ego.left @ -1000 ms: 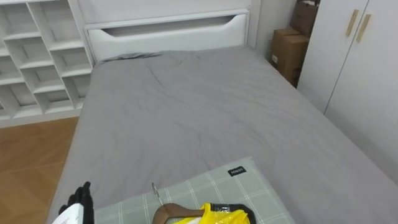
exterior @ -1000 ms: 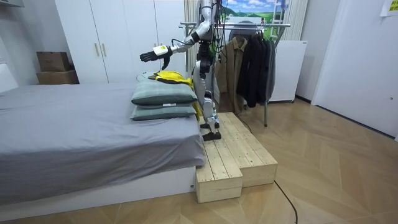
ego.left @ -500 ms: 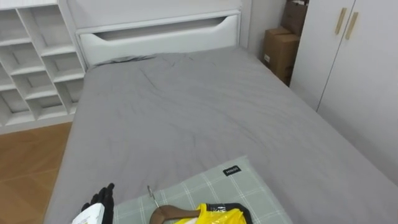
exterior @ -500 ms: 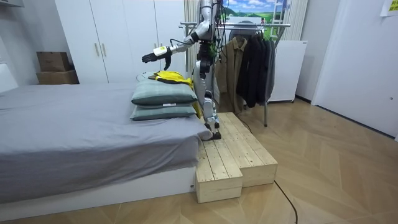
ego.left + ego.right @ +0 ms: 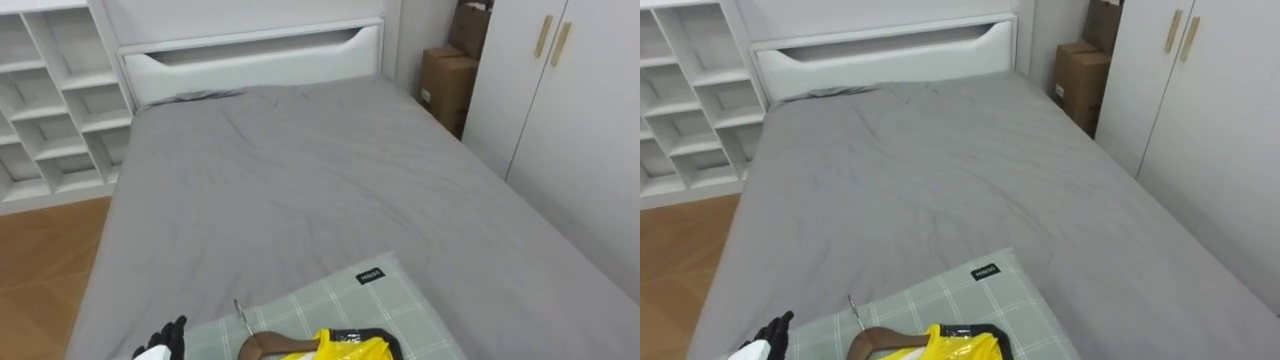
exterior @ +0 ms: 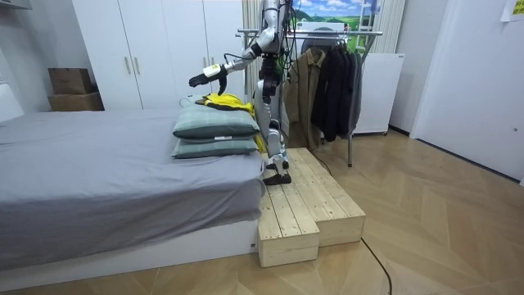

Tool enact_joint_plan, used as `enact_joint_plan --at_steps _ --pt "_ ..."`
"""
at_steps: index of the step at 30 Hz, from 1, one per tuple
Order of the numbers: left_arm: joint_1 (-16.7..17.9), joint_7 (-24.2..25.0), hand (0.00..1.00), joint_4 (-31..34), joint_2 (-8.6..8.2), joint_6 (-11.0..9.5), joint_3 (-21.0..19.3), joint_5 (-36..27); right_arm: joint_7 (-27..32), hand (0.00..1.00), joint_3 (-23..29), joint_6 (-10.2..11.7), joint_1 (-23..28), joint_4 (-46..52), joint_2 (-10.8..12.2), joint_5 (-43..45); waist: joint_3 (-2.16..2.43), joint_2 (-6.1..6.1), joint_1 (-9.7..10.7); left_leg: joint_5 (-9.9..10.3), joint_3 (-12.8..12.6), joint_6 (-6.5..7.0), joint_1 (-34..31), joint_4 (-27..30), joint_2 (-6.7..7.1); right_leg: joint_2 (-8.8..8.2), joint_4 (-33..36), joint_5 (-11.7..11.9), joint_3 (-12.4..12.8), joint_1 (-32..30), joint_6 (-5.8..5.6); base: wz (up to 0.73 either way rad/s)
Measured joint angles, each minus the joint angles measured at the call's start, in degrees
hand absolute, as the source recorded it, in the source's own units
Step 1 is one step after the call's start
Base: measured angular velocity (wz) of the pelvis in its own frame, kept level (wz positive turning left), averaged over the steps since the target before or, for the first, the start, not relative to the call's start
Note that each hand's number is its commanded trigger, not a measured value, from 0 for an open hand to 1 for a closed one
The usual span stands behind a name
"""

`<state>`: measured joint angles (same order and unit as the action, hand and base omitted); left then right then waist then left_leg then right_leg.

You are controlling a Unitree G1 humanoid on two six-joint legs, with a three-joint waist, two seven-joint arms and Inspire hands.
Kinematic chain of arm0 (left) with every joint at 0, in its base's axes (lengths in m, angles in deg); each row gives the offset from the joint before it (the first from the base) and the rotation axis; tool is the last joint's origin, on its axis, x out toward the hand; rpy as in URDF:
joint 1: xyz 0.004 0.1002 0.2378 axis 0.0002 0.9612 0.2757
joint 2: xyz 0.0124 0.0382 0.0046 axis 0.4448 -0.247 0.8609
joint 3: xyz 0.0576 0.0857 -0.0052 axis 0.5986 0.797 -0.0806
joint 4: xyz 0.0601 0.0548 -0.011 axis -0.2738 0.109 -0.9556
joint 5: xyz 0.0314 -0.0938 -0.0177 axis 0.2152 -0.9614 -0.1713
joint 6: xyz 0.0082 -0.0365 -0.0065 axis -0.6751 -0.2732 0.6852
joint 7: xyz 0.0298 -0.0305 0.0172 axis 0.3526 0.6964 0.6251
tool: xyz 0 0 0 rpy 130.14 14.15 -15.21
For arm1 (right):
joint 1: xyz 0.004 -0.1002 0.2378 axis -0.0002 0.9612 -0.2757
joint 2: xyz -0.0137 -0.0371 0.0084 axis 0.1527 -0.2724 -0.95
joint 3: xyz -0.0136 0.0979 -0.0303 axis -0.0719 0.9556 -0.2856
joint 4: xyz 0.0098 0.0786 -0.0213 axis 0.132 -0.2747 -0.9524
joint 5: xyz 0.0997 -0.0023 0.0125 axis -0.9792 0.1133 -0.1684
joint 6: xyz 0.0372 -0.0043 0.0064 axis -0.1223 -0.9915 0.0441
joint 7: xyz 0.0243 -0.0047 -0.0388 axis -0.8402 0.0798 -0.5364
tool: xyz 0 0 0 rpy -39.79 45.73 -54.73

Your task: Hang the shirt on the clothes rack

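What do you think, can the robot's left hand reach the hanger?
Probably yes. The left hand is open and just beside the hanger, which lies on the pillow, with nothing between them. The room view shows the hand above the pillow, so it would have to come down.

- We find the bed (image 6: 98, 192) covered by a grey sheet (image 5: 320, 170), lightly creased, with a white headboard (image 5: 250, 60) at its far end.
- We see two pillows stacked at the end of the bed nearest the robot. The lower pillow (image 6: 214, 148) rests directly on the sheet, and the green-checked upper pillow (image 5: 395, 300) rests on top of it.
- On the upper pillow we note a yellow garment (image 5: 350, 349) on a wooden hanger (image 5: 262, 345), whose metal hook points toward the headboard.
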<state>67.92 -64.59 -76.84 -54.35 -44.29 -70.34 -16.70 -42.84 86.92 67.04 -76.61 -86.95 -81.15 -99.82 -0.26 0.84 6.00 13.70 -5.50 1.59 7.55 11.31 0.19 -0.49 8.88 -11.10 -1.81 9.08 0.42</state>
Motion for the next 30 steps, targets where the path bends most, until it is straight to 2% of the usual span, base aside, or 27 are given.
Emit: enact_joint_plan --at_steps 4,11,19,21,23,26,30 --pt "0.01 0.15 0.00 -0.27 -0.02 0.00 -0.02 0.02 0.01 0.00 -0.21 0.16 0.06 -0.04 0.01 0.14 0.15 -0.15 0.00 0.00 0.03 0.00 -0.03 -0.03 0.00 0.01 -0.01 0.01 0.02 -0.02 -0.01 0.00" --pt "0.00 -0.26 0.00 -0.44 -0.16 -0.57 -0.01 0.00 -0.03 0.00 -0.23 0.42 0.07 -0.26 0.07 0.12 0.06 -0.57 0.17 -0.03 0.02 -0.01 0.01 -0.50 0.01 0.06 -0.02 0.03 0.05 -0.03 -0.02 0.00" --pt "-0.41 -1.58 0.00 -5.32 -0.28 -1.14 1.27 -1.20 0.01 0.00 -1.94 1.55 -0.07 -0.25 0.31 0.04 -0.06 -1.49 0.27 -0.04 0.09 0.01 -0.17 -0.41 0.08 -0.05 -0.09 0.03 0.00 -0.23 -0.03 0.00" --pt "-0.44 -1.87 0.00 -5.68 -0.61 -1.65 1.28 -2.74 0.04 0.00 -2.15 1.58 -0.29 -0.17 0.54 0.05 0.16 -1.68 0.19 -0.05 0.08 0.02 -1.05 -0.25 0.07 -0.05 0.09 0.05 0.00 -1.10 -0.05 0.00" --pt "-0.69 -1.97 0.00 -5.68 -0.86 -2.12 1.29 -2.83 0.10 0.00 -2.81 1.59 -0.68 -0.25 0.56 0.14 0.15 -1.71 0.16 -0.06 0.09 0.04 -2.00 0.08 0.04 -0.03 0.20 0.16 0.00 -1.83 -0.10 0.00" --pt "-2.40 -2.00 0.00 -5.68 -1.49 -2.35 1.41 -3.27 0.19 0.00 -3.65 1.59 -1.57 -0.46 0.51 0.27 0.16 -1.82 0.09 -0.20 0.13 0.21 -3.75 0.48 0.03 -0.04 0.92 0.35 -0.06 -3.63 -0.13 0.00" --pt "-5.72 -2.17 0.00 -6.54 -1.50 -3.32 2.28 -4.46 0.20 0.00 -4.78 1.56 -2.59 -0.54 0.51 0.30 0.09 -1.63 -0.02 -0.70 0.14 0.40 -5.65 0.49 0.17 -0.18 0.88 0.75 -0.04 -5.38 -0.24 0.00"
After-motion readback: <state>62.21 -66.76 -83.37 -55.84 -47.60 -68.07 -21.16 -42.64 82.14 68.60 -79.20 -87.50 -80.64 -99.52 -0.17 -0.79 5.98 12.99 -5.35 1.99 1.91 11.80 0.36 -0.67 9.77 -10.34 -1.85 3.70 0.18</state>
